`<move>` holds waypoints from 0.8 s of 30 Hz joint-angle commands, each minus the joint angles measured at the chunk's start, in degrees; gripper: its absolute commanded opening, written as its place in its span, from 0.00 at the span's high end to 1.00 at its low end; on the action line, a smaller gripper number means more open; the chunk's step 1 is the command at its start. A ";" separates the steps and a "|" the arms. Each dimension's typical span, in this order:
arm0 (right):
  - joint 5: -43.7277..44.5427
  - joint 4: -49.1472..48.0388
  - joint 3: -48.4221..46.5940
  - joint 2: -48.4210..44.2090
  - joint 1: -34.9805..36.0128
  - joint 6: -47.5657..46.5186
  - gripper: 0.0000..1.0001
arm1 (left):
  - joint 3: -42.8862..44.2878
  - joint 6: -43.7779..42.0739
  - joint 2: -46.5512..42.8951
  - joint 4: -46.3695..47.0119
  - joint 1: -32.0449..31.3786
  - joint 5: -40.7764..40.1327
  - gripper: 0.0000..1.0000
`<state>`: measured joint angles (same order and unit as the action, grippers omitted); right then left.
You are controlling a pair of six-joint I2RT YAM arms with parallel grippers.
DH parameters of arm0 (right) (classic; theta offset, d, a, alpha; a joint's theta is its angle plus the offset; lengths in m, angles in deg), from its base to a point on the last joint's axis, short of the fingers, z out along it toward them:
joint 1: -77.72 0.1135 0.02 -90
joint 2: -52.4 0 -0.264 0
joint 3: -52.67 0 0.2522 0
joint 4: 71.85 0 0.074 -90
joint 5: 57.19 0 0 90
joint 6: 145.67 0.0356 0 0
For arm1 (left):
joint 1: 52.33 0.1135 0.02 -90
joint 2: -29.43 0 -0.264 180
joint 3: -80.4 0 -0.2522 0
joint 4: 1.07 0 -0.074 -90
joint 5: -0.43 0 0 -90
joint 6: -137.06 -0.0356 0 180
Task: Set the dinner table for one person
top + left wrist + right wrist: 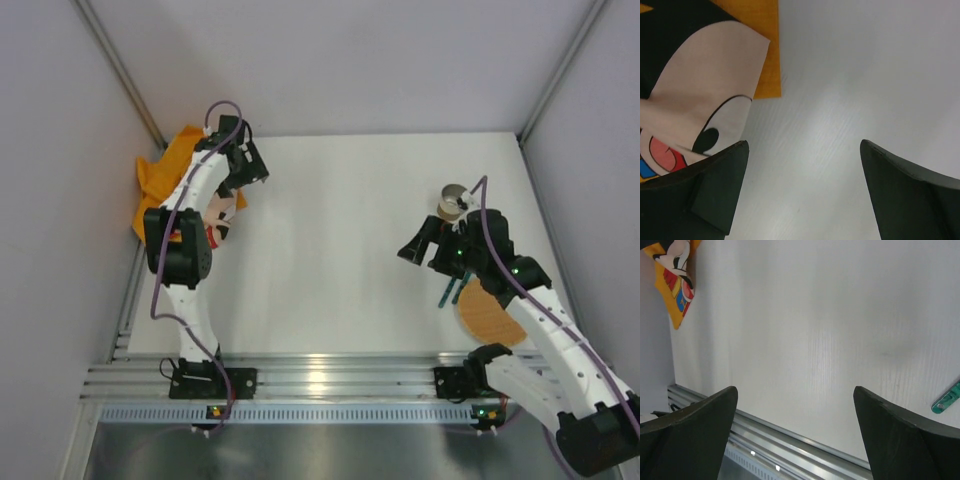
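From above, the left pincer (pixel 252 170) hangs over the far left part of the dinner table (pixel 340 260), its jaws spread wide and nothing between them. The orange cloth mat (pixel 165 175) lies crumpled just behind it on its outer side, partly under the arm and against the side wall. The right pincer (pixel 415 245) hangs over the right part of the same white top, its jaws also wide apart and empty. A small round container (pixel 455 200) stands just beyond it, the slim green utensils (pixel 447 290) lie near it toward the arm's base, and a round brown disc (pixel 490 320) sits beside those, partly hidden by the arm. The aluminium rail (pixel 330 380) runs along the table's near edge, well apart from both pincers. In the left wrist view the left pincer (pixel 802 145) gapes over the bare dinner table (pixel 865 75), holding nothing. The orange cloth mat (pixel 765 30), with its cartoon face, lies ahead of one finger and runs under that fingertip. In the right wrist view the right pincer (pixel 795 390) is fully parted and empty above the dinner table (pixel 815 315). The aluminium rail (pixel 790 440) passes below between the fingers, the orange cloth mat (pixel 675 285) lies far off in the upper corner, and one of the slim green utensils (pixel 946 402) shows just outside the other finger.
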<state>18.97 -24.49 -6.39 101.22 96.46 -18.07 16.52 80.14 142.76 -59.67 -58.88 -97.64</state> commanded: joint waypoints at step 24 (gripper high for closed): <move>2.25 -0.03 -8.05 21.40 0.24 -4.12 0.00 | 21.57 -5.39 30.01 -5.26 8.65 -5.99 0.53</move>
<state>22.16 -21.80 -11.46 121.48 96.46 -21.65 41.09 76.43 171.57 -64.29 -51.49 -104.03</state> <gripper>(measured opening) 0.996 0.578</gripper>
